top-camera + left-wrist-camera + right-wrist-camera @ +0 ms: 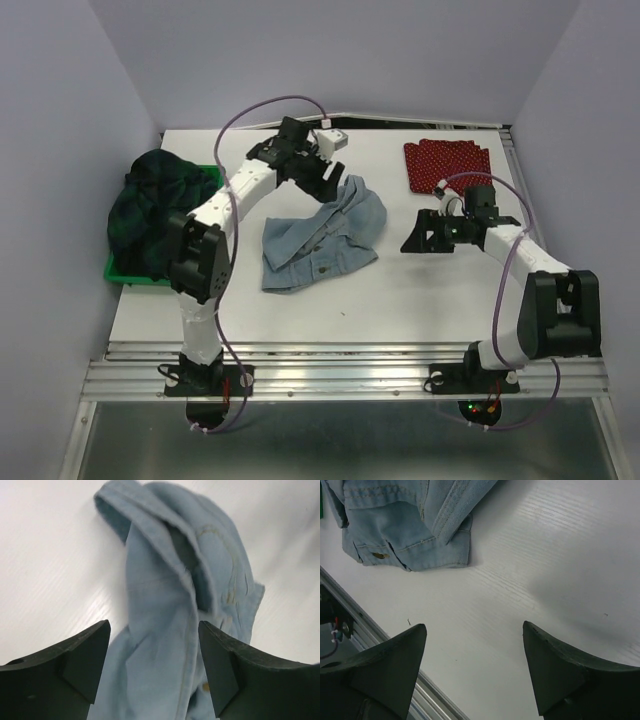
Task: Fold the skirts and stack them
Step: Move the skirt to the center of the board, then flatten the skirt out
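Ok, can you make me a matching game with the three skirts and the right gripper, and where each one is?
Things:
1. denim skirt
2. red dotted skirt
3. plaid skirt
4. right gripper

Places:
A. heaped on the green bin at the left
B. open above a bare part of the table
C. rumpled in the middle, below the left gripper
D. lying flat at the far right

Pairs: 1-C, 2-D, 3-A, 4-B.
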### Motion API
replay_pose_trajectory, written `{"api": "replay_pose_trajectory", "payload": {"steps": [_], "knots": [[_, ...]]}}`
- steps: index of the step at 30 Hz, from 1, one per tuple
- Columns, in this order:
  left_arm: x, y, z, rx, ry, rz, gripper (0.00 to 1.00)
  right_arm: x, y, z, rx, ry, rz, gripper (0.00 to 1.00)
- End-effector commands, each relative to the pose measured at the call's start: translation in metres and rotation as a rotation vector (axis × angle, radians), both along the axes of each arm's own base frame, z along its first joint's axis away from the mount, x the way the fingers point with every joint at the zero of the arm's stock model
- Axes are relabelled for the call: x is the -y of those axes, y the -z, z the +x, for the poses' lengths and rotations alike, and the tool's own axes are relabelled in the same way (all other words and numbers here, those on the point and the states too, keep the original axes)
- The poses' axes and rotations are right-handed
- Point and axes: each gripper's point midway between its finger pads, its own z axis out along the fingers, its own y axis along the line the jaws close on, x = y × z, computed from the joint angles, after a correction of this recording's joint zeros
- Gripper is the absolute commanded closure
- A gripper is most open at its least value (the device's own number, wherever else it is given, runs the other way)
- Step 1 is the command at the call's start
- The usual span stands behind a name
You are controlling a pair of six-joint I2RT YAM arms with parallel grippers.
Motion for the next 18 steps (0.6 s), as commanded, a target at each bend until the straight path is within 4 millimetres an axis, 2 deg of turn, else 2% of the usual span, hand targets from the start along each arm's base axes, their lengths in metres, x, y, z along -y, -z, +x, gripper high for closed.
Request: {"api": "replay_pose_trajectory", "payload": {"steps": [1,2,3,4,5,6,8,9,11,12,13,14,18], "knots": [[-0.073,-0.075,-0.018,0.142,-0.075,-0.012,0.17,-0.013,-0.003,0.026,0.038,0.06,0.091,0.19],[-0.086,-0.071,-0.026,0.124,-0.093,-0.001,0.18,-0.016,0.001,0.028,0.028,0.068,0.09,0.2],[-0.102,-0.059,-0.045,0.083,-0.111,0.011,0.19,-0.021,0.005,0.03,0.007,0.08,0.099,0.22],[-0.122,-0.05,-0.053,0.035,-0.153,0.001,0.2,-0.027,0.013,0.035,0.006,0.078,0.097,0.23],[-0.135,-0.022,-0.073,-0.051,-0.177,0.007,0.21,-0.03,0.018,0.036,-0.003,0.077,0.101,0.24],[-0.146,-0.026,-0.083,-0.052,-0.201,-0.018,0.23,-0.036,0.021,0.038,-0.014,0.075,0.11,0.24],[-0.168,-0.008,-0.098,-0.13,-0.261,-0.064,0.26,-0.046,0.033,0.04,-0.026,0.059,0.107,0.25],[-0.173,0.011,-0.114,-0.191,-0.276,-0.068,0.28,-0.055,0.037,0.037,-0.038,0.039,0.105,0.27],[-0.181,0.024,-0.124,-0.246,-0.318,-0.099,0.29,-0.063,0.051,0.036,-0.065,0.027,0.098,0.27],[-0.181,0.037,-0.13,-0.271,-0.329,-0.114,0.33,-0.066,0.056,0.034,-0.086,0.026,0.098,0.27],[-0.182,0.039,-0.132,-0.286,-0.345,-0.111,0.32,-0.07,0.061,0.03,-0.105,0.018,0.098,0.28],[-0.18,0.038,-0.131,-0.293,-0.34,-0.129,0.32,-0.07,0.07,0.028,-0.134,0.02,0.097,0.28],[-0.171,0.062,-0.138,-0.438,-0.332,-0.187,0.32,-0.077,0.08,0.028,-0.184,0.031,0.126,0.31]]}}
